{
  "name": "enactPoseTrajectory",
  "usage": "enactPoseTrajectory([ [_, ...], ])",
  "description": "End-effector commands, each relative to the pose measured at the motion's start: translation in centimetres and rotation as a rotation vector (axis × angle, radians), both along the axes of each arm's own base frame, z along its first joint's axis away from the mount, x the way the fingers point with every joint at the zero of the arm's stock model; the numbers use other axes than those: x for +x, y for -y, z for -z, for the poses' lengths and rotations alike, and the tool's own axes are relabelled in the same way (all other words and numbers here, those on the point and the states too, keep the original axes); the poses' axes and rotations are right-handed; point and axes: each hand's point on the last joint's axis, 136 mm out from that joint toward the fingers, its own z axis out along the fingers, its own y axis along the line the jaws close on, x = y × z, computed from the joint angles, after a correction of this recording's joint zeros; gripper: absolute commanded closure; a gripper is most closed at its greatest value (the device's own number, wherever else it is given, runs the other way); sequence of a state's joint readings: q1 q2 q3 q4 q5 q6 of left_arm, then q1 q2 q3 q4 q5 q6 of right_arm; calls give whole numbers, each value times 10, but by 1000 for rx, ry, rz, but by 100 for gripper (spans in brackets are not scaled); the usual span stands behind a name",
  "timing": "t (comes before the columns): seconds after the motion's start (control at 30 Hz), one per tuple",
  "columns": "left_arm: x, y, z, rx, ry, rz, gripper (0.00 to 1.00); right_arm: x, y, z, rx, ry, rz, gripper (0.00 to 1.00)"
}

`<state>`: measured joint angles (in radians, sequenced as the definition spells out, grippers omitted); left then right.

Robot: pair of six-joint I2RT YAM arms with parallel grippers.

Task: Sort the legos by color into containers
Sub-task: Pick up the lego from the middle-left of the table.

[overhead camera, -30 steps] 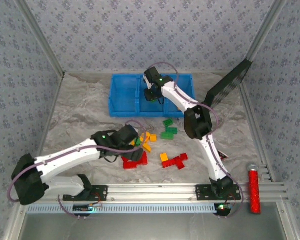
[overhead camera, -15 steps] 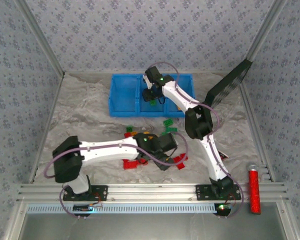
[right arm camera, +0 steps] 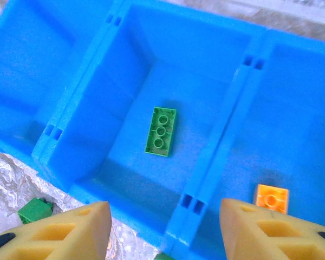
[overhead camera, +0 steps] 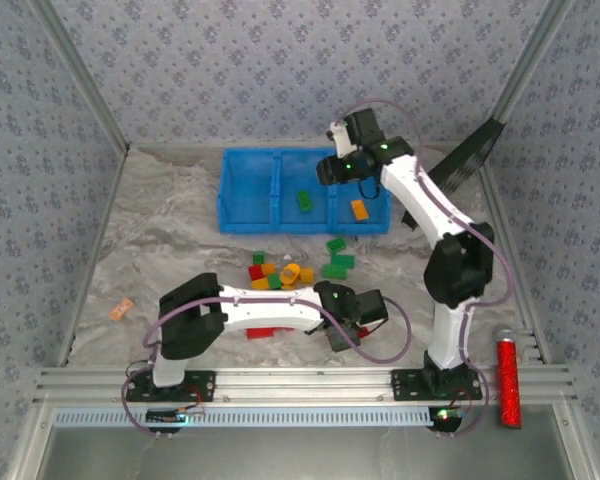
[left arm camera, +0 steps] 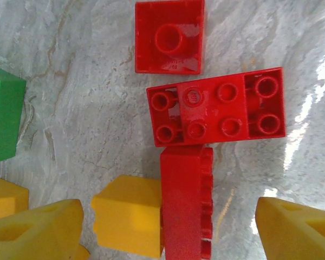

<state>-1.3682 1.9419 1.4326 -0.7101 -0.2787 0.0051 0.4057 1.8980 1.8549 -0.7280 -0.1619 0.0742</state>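
Green brick [right arm camera: 161, 131] now lies in middle compartment [right arm camera: 200, 92]; right hand [right arm camera: 162, 208] spread, withdrawn; left hand [left arm camera: 168, 208] spread over red bricks [left arm camera: 216, 106].

Green lego [right arm camera: 161, 131] lies flat in the containers' [right arm camera: 222, 157] middle compartment.

Enclosure from above. The back wall [overhead camera: 300, 70], left wall [overhead camera: 30, 200] and right wall [overhead camera: 580, 180] carry pale blue-grey wallpaper with a small repeating floral motif. Aluminium posts [overhead camera: 82, 75] mark the rear corners. The table surface [overhead camera: 170, 230] is grey-white marbled, and an aluminium rail [overhead camera: 310, 380] borders its near edge. A black panel [overhead camera: 475, 145] stands tilted near the right rear corner. Bright glare [left arm camera: 314, 92] patches the marbling.
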Motion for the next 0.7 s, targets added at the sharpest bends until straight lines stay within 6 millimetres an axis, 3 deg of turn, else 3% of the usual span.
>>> enactPoseTrajectory([
  [0.0,3,0,4,52,27,34,19,-21,6,-4,7,0,-1,42],
  [0.27,-4,10,21,47,-23,61,31,-48,45,-3,17,-19,90,41],
  [0.67,-5,-1,38,112,-39,45,62,-55,83,3,-21,-30,182,41],
])
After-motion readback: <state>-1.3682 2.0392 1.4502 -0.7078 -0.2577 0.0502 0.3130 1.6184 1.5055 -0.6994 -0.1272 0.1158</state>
